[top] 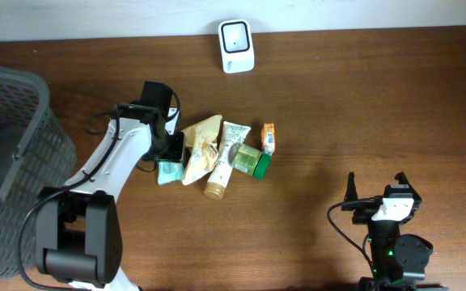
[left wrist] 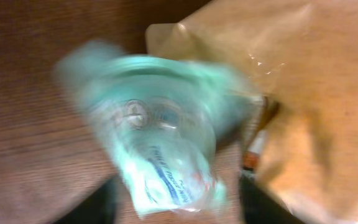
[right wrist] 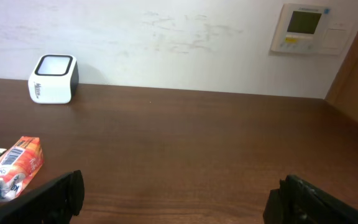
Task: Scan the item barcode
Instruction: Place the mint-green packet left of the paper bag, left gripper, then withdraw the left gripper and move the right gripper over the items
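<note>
Beneath the left gripper, the teal packet bears blurred, perhaps blue, lettering.

Our left arm stretches out from its base, wrist bent so the left tool points downward, its jaws apart. Our right arm sits folded over its base, the right tool level ahead of it, jaws spread wide.

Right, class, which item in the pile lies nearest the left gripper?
The teal packet, at the pile's left end; the tan pouch, tube and orange carton lie farther right.
</note>
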### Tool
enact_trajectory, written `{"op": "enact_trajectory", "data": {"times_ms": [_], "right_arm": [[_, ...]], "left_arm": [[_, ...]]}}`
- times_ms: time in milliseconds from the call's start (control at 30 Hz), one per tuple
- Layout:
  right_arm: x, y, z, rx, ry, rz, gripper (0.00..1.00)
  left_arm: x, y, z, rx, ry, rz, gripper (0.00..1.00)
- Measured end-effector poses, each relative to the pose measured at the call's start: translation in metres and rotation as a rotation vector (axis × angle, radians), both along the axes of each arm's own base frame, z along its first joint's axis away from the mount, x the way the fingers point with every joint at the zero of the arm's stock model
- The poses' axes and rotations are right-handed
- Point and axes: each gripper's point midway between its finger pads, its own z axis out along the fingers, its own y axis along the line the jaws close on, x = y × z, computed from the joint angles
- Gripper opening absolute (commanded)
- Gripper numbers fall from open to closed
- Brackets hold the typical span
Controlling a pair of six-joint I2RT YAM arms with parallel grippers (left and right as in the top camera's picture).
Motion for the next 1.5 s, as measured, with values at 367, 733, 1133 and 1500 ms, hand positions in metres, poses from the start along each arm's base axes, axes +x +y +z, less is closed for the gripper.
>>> {"op": "enact_trajectory", "data": {"times_ms": [367,733,1133,1500], "right_arm": [[0.0,0.0,0.0,0.0,0.0,0.0,0.98],[0.0,0.0,0.0,0.0,0.0,0.0,0.98],[0.0,0.0,0.0,0.0,0.0,0.0,0.98],[0.0,0.0,0.0,0.0,0.0,0.0,0.99]], "left_arm": [[0.069,-0.03,0.149,-0.209,-0.4,-0.022,0.99],[0.052,0.111,0.213,-0.065,-0.476,0.096,1.0],[0.061,0.157,0.2,0.052,-0.483,-0.046,1.0],[0.069,0.194,0.215,0.055,-0.584,0.011,0.99]]}}
